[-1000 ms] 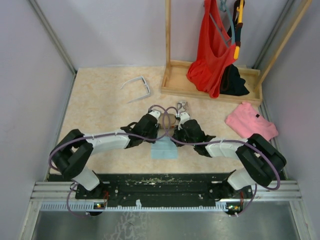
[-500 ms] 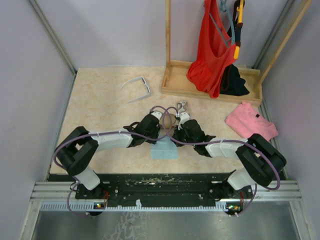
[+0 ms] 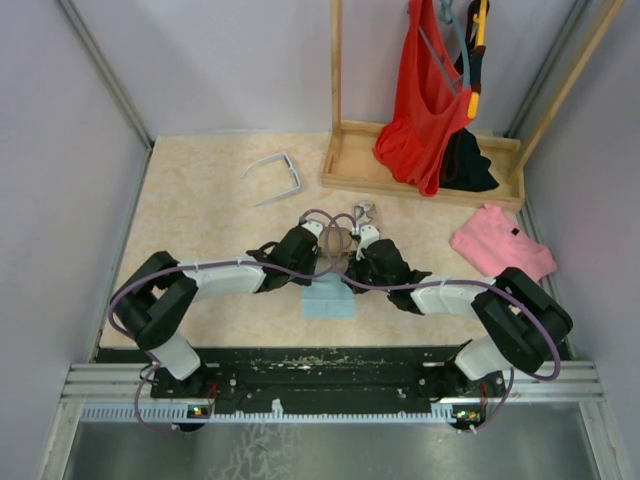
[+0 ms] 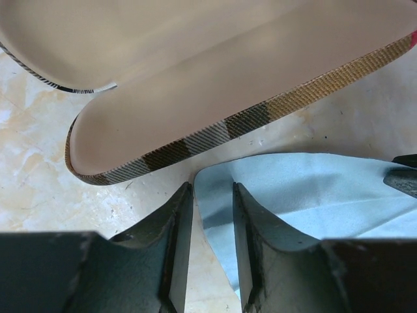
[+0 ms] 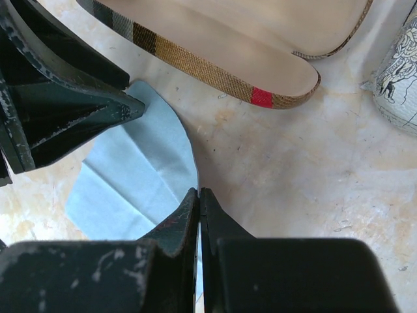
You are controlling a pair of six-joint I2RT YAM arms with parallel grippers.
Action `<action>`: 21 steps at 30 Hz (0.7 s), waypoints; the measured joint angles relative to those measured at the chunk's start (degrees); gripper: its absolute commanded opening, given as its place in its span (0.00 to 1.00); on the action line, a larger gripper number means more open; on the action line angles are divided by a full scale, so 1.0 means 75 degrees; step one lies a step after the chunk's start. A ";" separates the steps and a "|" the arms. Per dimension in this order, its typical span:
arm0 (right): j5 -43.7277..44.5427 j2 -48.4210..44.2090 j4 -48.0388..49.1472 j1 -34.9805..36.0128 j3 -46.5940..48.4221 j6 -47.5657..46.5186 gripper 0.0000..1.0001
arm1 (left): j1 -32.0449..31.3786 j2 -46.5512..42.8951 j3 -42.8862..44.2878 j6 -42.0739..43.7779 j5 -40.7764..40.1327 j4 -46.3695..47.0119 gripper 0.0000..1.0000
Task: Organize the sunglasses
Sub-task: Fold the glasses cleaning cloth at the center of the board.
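The left end effector (image 4: 212, 190) is partly spread, a clear gap between its fingers. It straddles the far left corner of the blue cloth (image 4: 313, 195); the corner sits in the gap and neither finger visibly presses it. The right end effector (image 5: 199, 192) is pressed together, its tips right at the curled edge of the cloth. Whether a fold is caught between them cannot be told.

Just beyond both lies the case (image 4: 195, 98), open, with a pale lining and a brown-striped rim, close to the cloth but not touching it.

The wrist views show the cloth, the case and bare table (image 3: 200, 230). The right wrist view adds the left end effector's dark fingers over the cloth's far corner, a red stripe on the case rim, and a grey case (image 5: 397, 85) at its right edge. The left wrist view catches the right end effector's tip at the cloth's right side.

Only the top view shows the white sunglasses (image 3: 275, 175), lying open at the far left of the table, well apart from both end effectors. It also shows a wooden tray (image 3: 345, 180), a red garment (image 3: 425, 100) hanging over it, and a pink garment (image 3: 500, 250) to the right.
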 measured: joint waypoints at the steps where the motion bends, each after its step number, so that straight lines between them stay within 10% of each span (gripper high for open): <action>1: 0.0000 0.0000 -0.0012 -0.0003 0.0000 0.0000 0.00 | 0.0000 0.0000 0.0000 -0.0009 0.0009 0.0003 0.32; 12: 0.0000 -0.0099 -0.0105 -0.0003 -0.0003 0.0003 0.00 | 0.0006 0.0000 -0.0140 -0.0102 0.0428 0.0353 0.01; 21: 0.0038 -0.0099 -0.0099 -0.0003 -0.0003 -0.0082 0.00 | 0.0006 -0.0061 -0.0143 -0.0079 0.0522 0.0312 0.01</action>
